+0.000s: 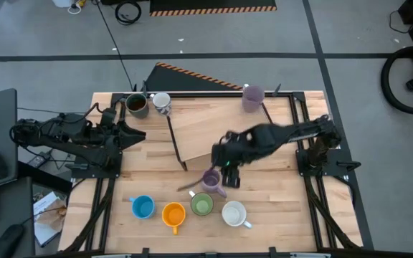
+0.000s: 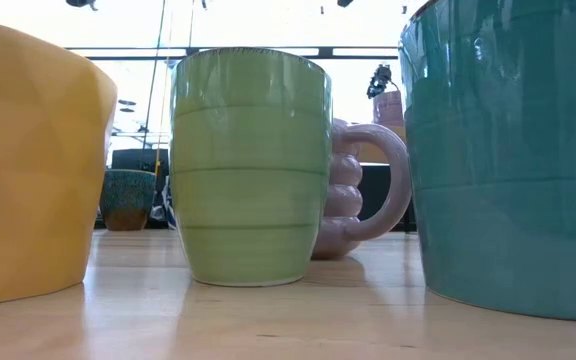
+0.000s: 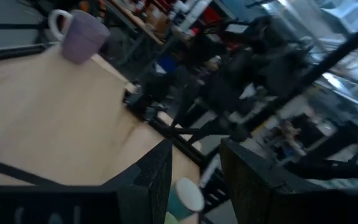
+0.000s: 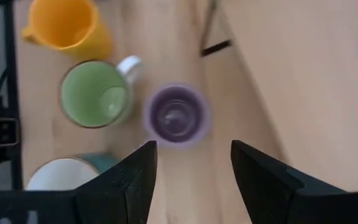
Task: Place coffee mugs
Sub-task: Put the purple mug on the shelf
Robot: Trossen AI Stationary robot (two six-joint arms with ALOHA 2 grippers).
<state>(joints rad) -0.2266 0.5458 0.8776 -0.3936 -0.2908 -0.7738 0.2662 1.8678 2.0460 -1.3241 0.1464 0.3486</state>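
Hovering over the purple mug [image 4: 177,116] at 12 o'clock of the green mug [image 4: 96,93], the right gripper [image 4: 190,163] has open fingers; lower straight down, avoiding its handle. Left gripper [image 3: 194,163] waits, fingers apart.

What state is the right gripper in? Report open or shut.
Open. In the right wrist view the right gripper has its two fingers spread apart, nothing between them, above the upright lilac mug on the table.

Surface [image 1: 278,215]: pale wood planks, smooth, faint sheen. Green mug [image 2: 250,165]: glazed ceramic, glossy, ridged bands. Lilac mug [image 2: 363,190]: glossy glaze. Right gripper [image 4: 191,168] fingers [image 4: 132,177]: matt black plastic.
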